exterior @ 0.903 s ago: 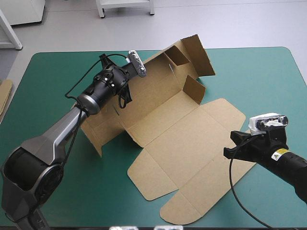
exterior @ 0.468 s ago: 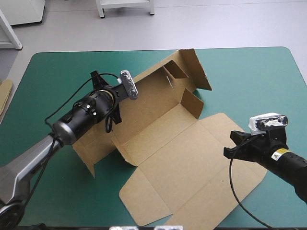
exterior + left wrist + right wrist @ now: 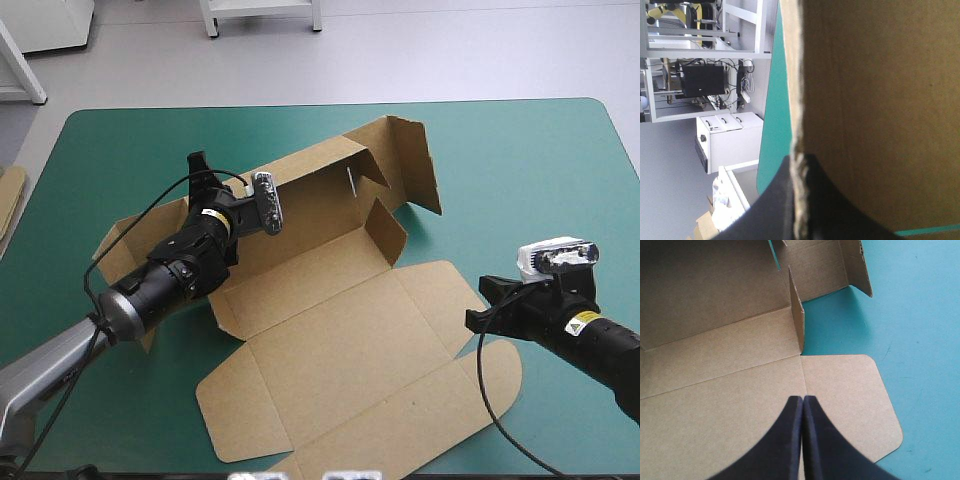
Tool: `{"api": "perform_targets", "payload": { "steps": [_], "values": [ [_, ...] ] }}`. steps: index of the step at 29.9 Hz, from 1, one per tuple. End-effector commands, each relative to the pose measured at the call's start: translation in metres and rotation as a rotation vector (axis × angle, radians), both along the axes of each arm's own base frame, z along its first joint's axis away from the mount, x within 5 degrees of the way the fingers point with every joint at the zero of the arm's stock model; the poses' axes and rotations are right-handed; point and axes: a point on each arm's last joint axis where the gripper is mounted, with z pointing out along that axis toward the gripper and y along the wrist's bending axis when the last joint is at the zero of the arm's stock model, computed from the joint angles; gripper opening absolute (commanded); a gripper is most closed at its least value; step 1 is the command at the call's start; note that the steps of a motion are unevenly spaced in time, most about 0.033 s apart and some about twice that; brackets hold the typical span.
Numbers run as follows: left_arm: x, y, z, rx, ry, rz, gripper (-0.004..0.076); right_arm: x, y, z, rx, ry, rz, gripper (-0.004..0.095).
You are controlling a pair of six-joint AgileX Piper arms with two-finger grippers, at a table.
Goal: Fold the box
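Note:
The brown box point(image 3: 340, 330) lies partly folded mid-table: its back wall stands up, and its lid panels with their rounded flaps lie flat toward the front. My left gripper point(image 3: 228, 240) is shut on the raised wall's left end. In the left wrist view the board's edge point(image 3: 796, 100) runs between the black fingers point(image 3: 775, 200). My right gripper point(image 3: 478, 318) is shut and hovers by the box's right side. In the right wrist view it point(image 3: 802, 400) points over the flat panel point(image 3: 715, 375), next to a rounded flap point(image 3: 850, 395) and below a small upright flap point(image 3: 797, 320).
An edge of more brown board point(image 3: 10, 195) shows at the table's left edge. Bare teal-green cover point(image 3: 540, 170) lies to the right of the box and behind it.
The left arm has drawn back to the left and toward the front, dragging the box with it by the wall. The flat panels slid the same way. The right arm has not moved.

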Motion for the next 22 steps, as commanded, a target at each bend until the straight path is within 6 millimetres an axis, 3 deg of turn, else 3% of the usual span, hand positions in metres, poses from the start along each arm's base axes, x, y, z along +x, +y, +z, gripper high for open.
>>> {"api": "perform_targets", "payload": {
  "steps": [1,12,17,22],
  "values": [
    [-0.012,-0.005,0.026,-0.05,-0.099,-0.07,-0.0009,0.002,0.001,0.012,0.035,-0.055,-0.012,-0.0004],
    [-0.068,-0.02,0.005,-0.04,-0.073,-0.227,-0.0009,0.001,0.002,0.011,0.046,-0.038,-0.004,-0.0004],
    [-0.075,-0.022,0.002,-0.015,-0.091,-0.209,-0.0009,0.0,0.008,0.015,0.119,-0.046,0.039,-0.0004],
    [-0.076,-0.022,0.002,-0.018,-0.093,-0.198,-0.0009,0.024,0.013,0.028,0.109,-0.019,0.053,-0.0004]
  ]
}}
